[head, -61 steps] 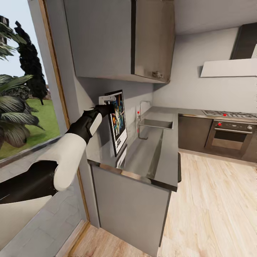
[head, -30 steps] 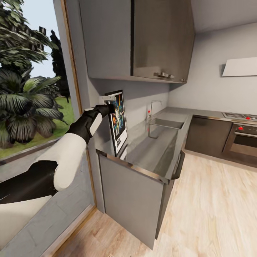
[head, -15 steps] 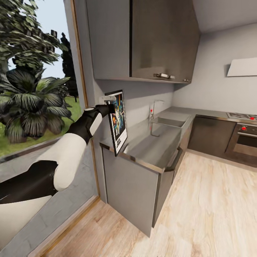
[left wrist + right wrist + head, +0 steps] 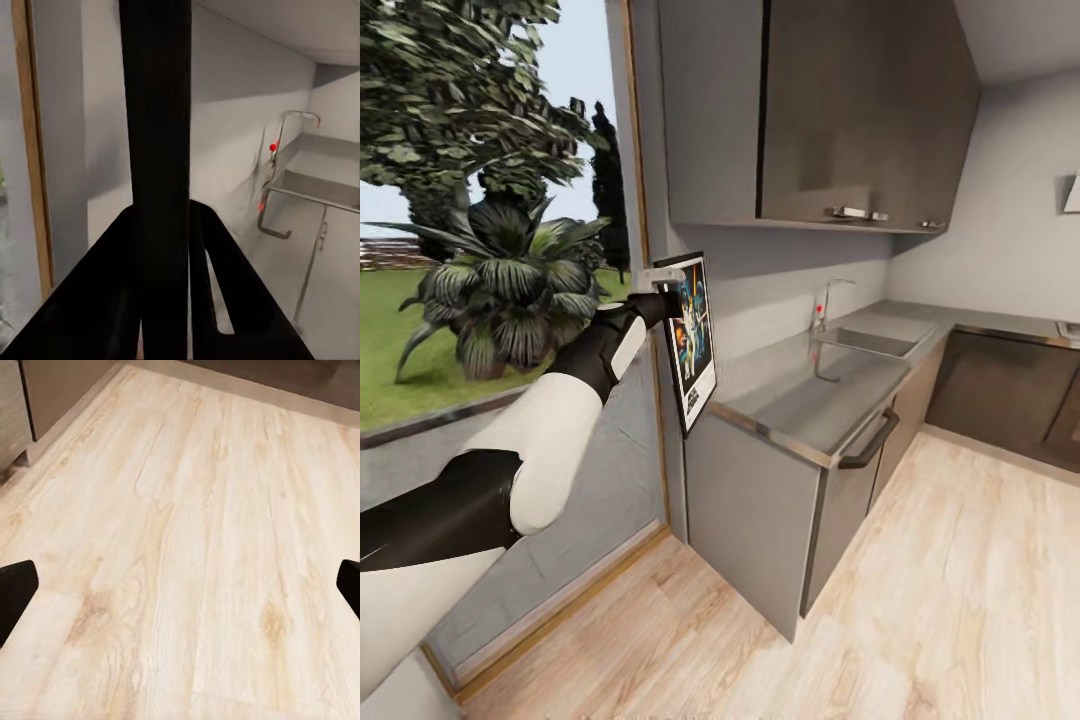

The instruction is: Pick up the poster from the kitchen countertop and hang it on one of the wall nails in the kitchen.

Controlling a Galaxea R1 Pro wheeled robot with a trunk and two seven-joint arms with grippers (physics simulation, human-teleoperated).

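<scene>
Black-framed and flat, the poster (image 4: 694, 342) hangs upright from the left gripper (image 4: 664, 290), clear of the stainless-steel kitchen countertop (image 4: 830, 392) and out past its near end, close to the window frame (image 4: 641, 250). The gripper is clamped on the near upright side edge of the frame; in the left wrist view that frame edge (image 4: 159, 172) runs as a dark bar between the closed fingers (image 4: 225, 300). It looks light and stiff — a thin panel that should not sag but could swing or twist about a single pinch point, so a firm hold suits it. The right gripper's fingertips (image 4: 15, 589) stand wide apart over the pale wood floor (image 4: 195, 547), holding nothing.
</scene>
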